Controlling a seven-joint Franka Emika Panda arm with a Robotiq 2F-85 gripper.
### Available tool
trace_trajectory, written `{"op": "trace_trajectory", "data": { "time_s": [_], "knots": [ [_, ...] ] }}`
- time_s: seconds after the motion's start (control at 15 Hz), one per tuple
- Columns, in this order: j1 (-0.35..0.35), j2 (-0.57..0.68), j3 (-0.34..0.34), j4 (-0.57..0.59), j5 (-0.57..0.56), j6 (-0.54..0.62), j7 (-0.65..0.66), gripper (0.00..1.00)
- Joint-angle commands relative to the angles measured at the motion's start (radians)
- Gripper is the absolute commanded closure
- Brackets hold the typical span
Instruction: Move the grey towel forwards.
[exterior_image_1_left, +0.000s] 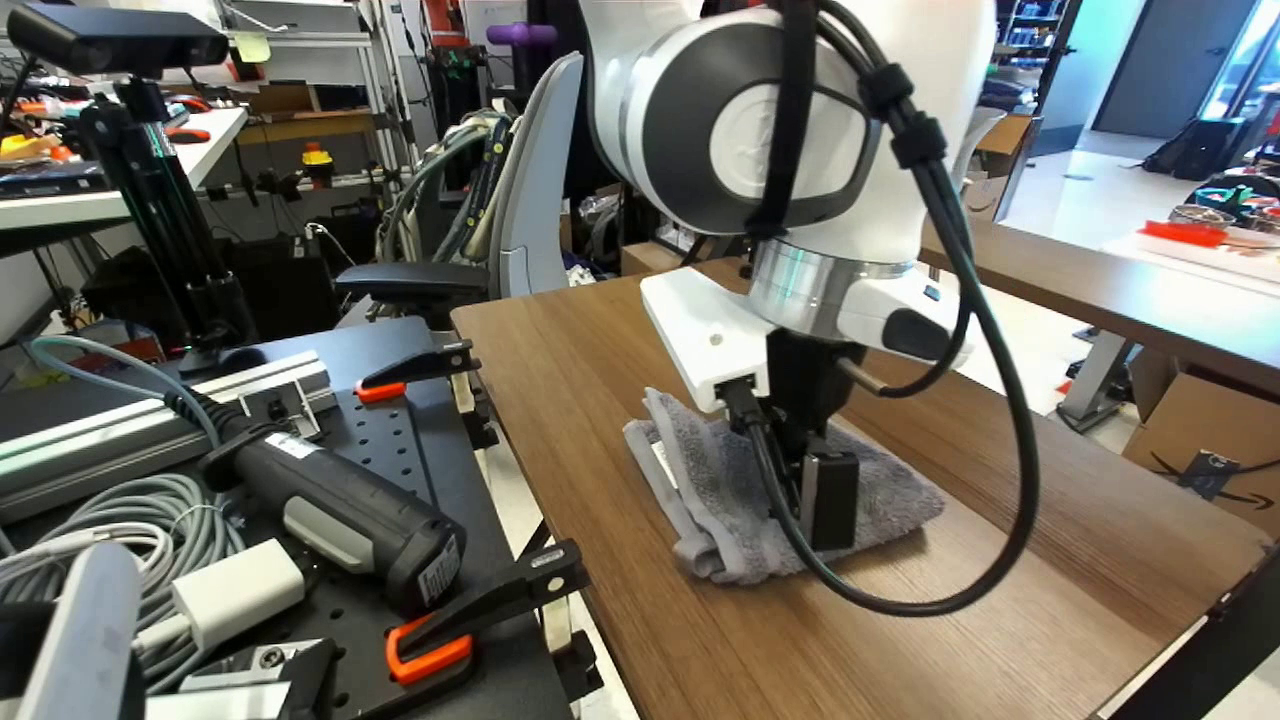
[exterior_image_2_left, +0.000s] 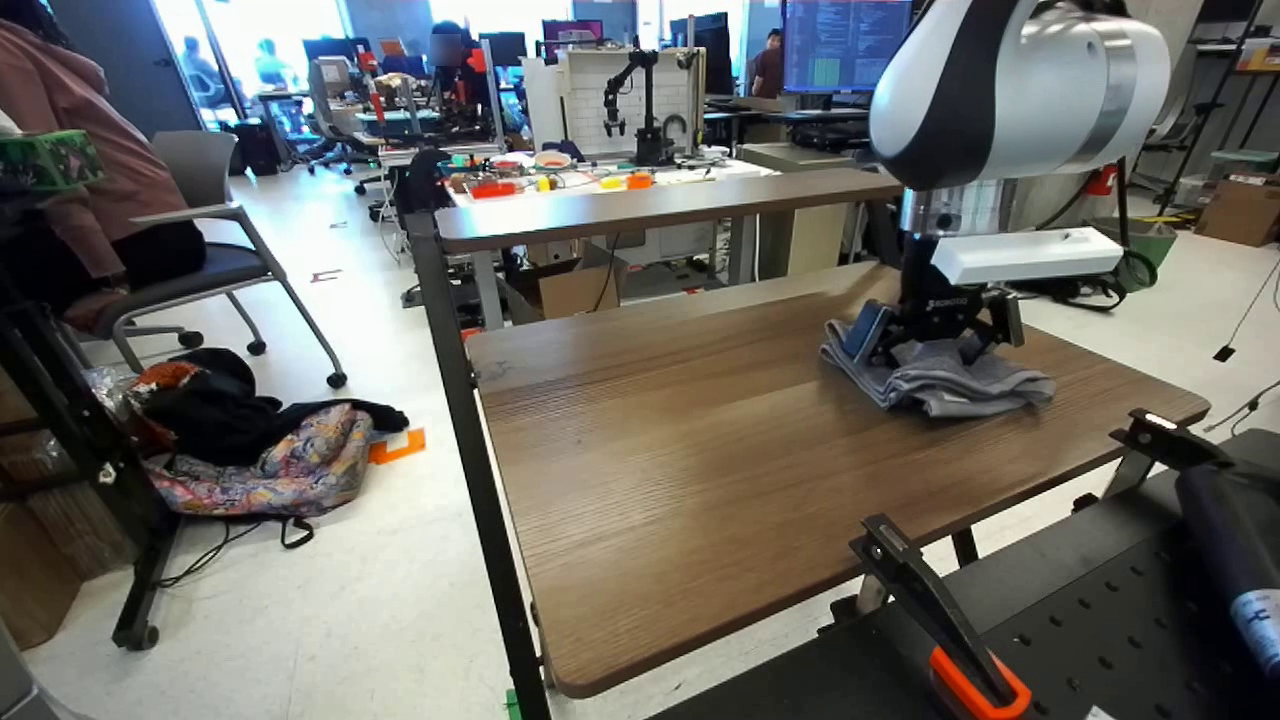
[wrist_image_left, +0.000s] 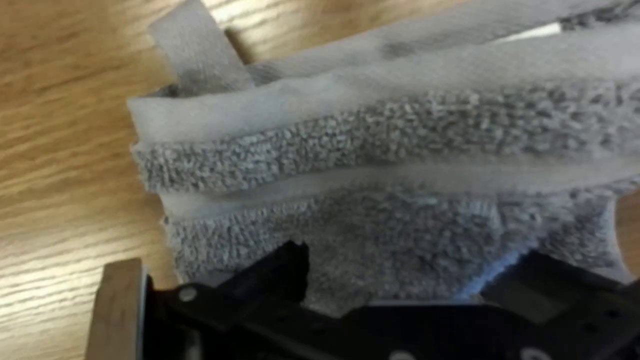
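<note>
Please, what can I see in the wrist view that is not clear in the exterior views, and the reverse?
Only the wrist view clearly shows a fabric tab jutting from the towel.

Only the exterior views show the arm and the clamps.

All share the open gripper at the towel, which lies on the table.

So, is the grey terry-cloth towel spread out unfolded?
No, the wrist view shows the grey terry-cloth towel folded, with several layered edges visible.

Blown-out windows (exterior_image_2_left: 290, 20), tabletop (wrist_image_left: 55, 290) glare, blurred wrist view
</note>
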Motion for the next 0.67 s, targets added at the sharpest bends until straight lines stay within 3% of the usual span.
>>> {"op": "trace_trajectory", "data": {
  "time_s": [0.0,0.27,0.6],
  "knots": [
    [0.037,-0.059,0.025,-0.166,-0.042,0.075,0.019,0.00],
    [0.073,-0.128,0.049,-0.283,-0.060,0.107,0.021,0.00],
    [0.094,-0.187,0.034,-0.317,-0.090,0.129,0.037,0.00]
  ]
}}
